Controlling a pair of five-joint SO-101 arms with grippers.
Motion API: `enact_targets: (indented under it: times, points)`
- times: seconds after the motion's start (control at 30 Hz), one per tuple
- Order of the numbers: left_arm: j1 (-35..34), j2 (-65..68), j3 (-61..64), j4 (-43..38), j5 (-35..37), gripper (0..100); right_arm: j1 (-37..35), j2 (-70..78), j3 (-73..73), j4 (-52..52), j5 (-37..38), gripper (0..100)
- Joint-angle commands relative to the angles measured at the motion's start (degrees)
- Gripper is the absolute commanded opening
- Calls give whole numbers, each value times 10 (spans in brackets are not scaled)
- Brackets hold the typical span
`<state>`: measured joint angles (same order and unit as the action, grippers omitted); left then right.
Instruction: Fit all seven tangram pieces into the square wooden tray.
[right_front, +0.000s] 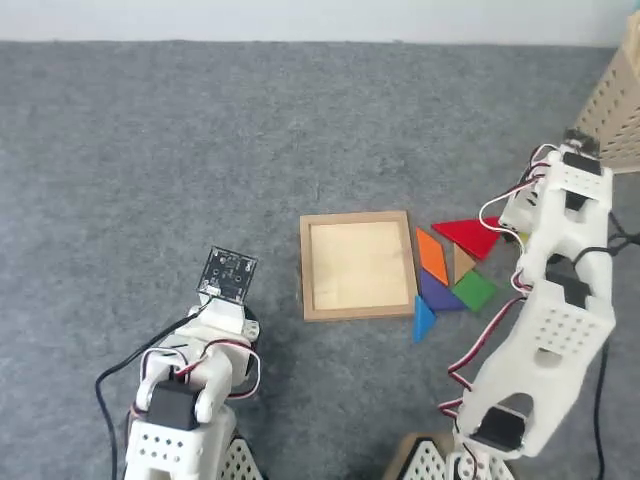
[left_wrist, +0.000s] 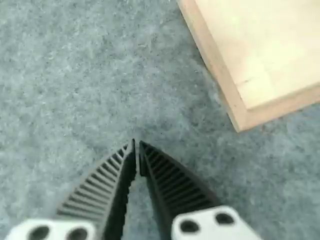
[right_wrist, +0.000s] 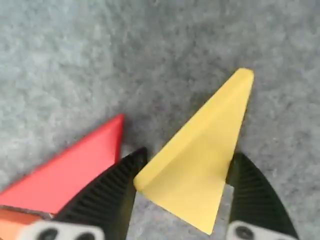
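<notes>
— High view: where does the square wooden tray (right_front: 306, 268) sit?
— Mid-table on the grey carpet (right_front: 150, 150), with its floor showing as bare wood.
— And the pieces?
— Six lie clustered just right of the tray. The orange parallelogram (right_front: 432, 256) is right beside the tray's right rim. The red triangle (right_front: 467, 237) lies farther right and slightly farther away. The tan triangle (right_front: 462, 262) sits tucked under the red one. The purple triangle (right_front: 437, 294) and the green square (right_front: 474, 291) come next, on the near side. The blue triangle (right_front: 423, 320) is nearest of all, close to the tray's near right corner.
— The seventh?
— The yellow triangle (right_wrist: 200, 150) is at the right end of the cluster, just beside the red triangle's tip. The right gripper (right_wrist: 189, 155) is grasping it, with one black finger pressed against each of two edges.
— What about the other arm?
— The left gripper (left_wrist: 136, 150) hangs over carpet left of the tray, close to its near left corner. Its jaws are clenched tip to tip.
— Anything else around?
— A beige perforated basket stands at the far right edge, beyond the right arm (right_front: 555, 300).
</notes>
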<state>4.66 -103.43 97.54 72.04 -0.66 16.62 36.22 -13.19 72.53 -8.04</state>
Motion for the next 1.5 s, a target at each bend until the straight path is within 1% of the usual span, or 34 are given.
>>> enact_targets:
  times: [0.0, 0.1, 0.23, 0.37, 0.47, 0.63, 0.8, 0.9, 0.97, 1.07, 1.13, 1.2, 1.3, 1.43, 1.47]
  points:
    - [-2, -11, -10, 4, 4, 12, 15, 0, 6, 14, 11, 232]
    - [-2, -11, -10, 4, 4, 12, 21, 0, 7, 13, 11, 154]
    - [-2, -11, -10, 4, 4, 12, 23, 0, 7, 13, 11, 82]
    - [-2, -11, -10, 4, 4, 12, 23, -14, 5, 21, 51, 2]
    - [-2, -11, -10, 4, 4, 12, 20, -49, 5, 37, 64, 6]
    - [-2, -11, -10, 4, 4, 12, 1, -167, 6, 68, 84, 7]
    - [-2, -11, -10, 4, 4, 12, -85, -317, 9, 138, 129, 7]
    - [-2, -11, -10, 4, 4, 12, -154, -396, 11, 173, 151, 7]
    - [-2, -11, -10, 4, 4, 12, -208, -447, 40, 175, 171, 7]
    - [-2, -11, -10, 4, 4, 12, -296, -515, 131, 140, 216, 7]
    - [-2, -11, -10, 4, 4, 12, -348, -556, 217, 87, 251, 7]
    - [-2, -11, -10, 4, 4, 12, -384, -588, 302, 10, 289, 7]
    - [-2, -11, -10, 4, 4, 12, -400, -604, 389, -104, 313, 6]
    - [-2, -11, -10, 4, 4, 12, -401, -579, 429, -195, 320, 6]
    - [-2, -11, -10, 4, 4, 12, -403, -564, 429, -210, 335, 6]
